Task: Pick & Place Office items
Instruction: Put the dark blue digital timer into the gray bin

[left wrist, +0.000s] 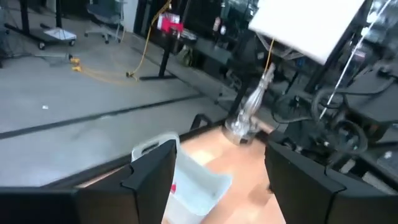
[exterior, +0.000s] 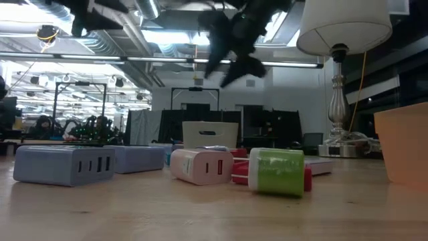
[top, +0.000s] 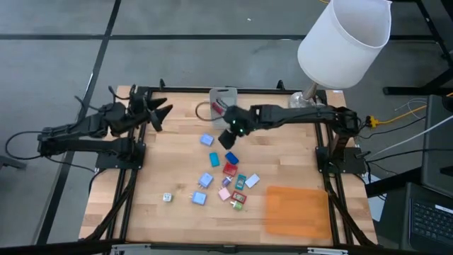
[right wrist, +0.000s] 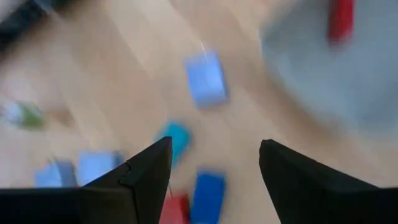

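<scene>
A: Big stuff first. Wooden table [top: 170, 170], white lamp [top: 345, 39] at the far right corner, orange box [top: 297, 210] near right, grey translucent bin [top: 221, 100] at the far edge, middle.

B: Arms?

A: Right gripper [top: 228, 138] reaches in from the right, up off the table, just on the near side of the bin and over the far end of the pile. In its wrist view the two fingers [right wrist: 140, 180] stand well apart with only air between them; nothing held, nothing touched.

B: Left?

A: Left gripper [top: 161, 113] moves at the far left of the table, raised. Its fingers [left wrist: 152, 177] are parted to a moderate gap, empty, pointing toward the bin and lamp.

B: Office items?

A: Scattered on the wood mid-table, between bin and box. Light blue block [top: 207, 140] farthest out, then a teal one [top: 214, 160] and a dark blue one [top: 231, 157], with a red one [top: 229, 169] just beside it. More light blue, pink and green pieces cluster nearer. Small white piece [top: 167, 197] sits apart to the left. Something red [right wrist: 340, 18] is inside the bin. Low view shows a green block [exterior: 277, 172] and a pink charger-like block [exterior: 199, 165] up close.
</scene>
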